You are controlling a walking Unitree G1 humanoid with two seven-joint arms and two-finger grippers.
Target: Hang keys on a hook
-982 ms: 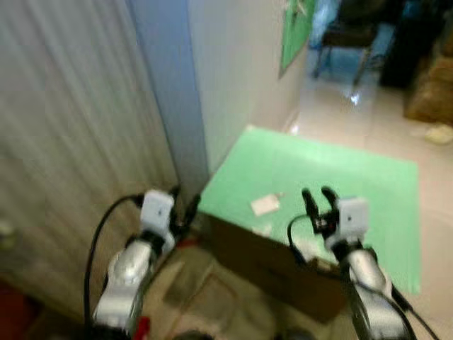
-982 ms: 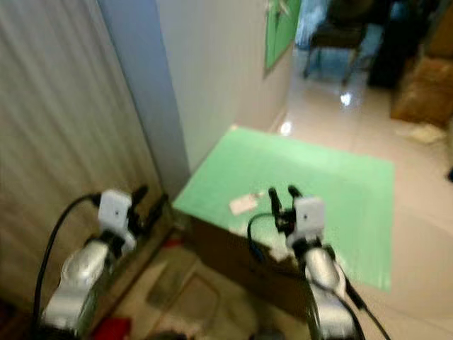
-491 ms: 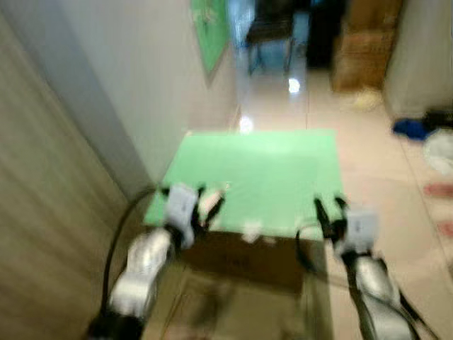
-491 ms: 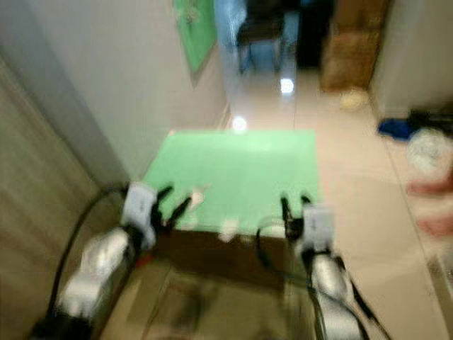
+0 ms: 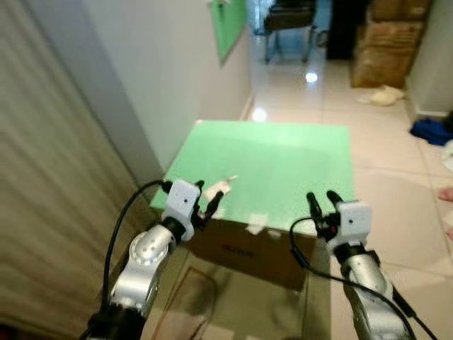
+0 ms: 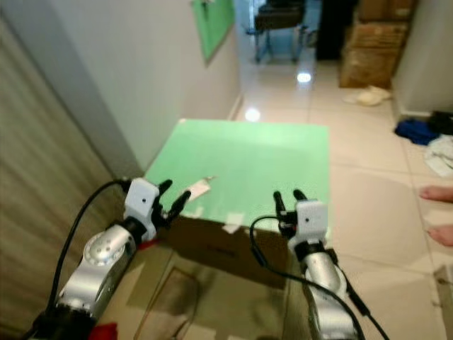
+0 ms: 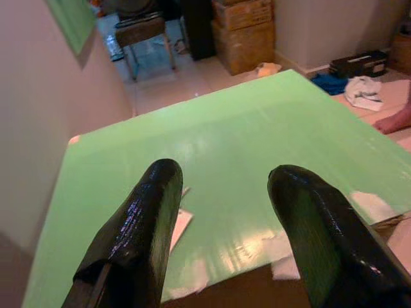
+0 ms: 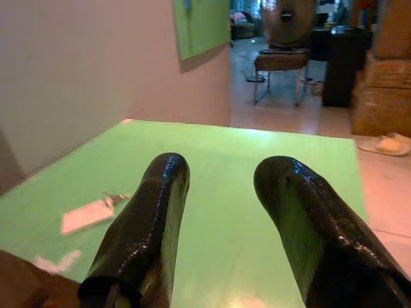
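Observation:
A white tag with a small metal key piece (image 5: 221, 188) lies on the green top (image 5: 283, 163) of a brown cardboard box, near its left front corner. It also appears as the tag (image 8: 87, 215) in the right wrist view. My left gripper (image 5: 207, 198) is open and hovers at that corner, just short of the tag, with nothing between its fingers (image 7: 151, 212). My right gripper (image 5: 320, 198) is open and empty at the box's right front edge, pointing across the green top. A green board (image 5: 230, 25) hangs on the wall further down the corridor.
A wall (image 5: 156, 78) runs close along the left of the box. Tape scraps (image 5: 256, 225) stick to the box's front edge. Beyond are a chair (image 5: 287, 21), cardboard boxes (image 5: 386, 49), clothes on the floor (image 5: 428, 131) and a person's bare feet (image 6: 435, 193) at the right.
The camera has swung and steadied, so the blur is gone. My left gripper now stands over the box's left front corner, closer to the tag than a second ago.

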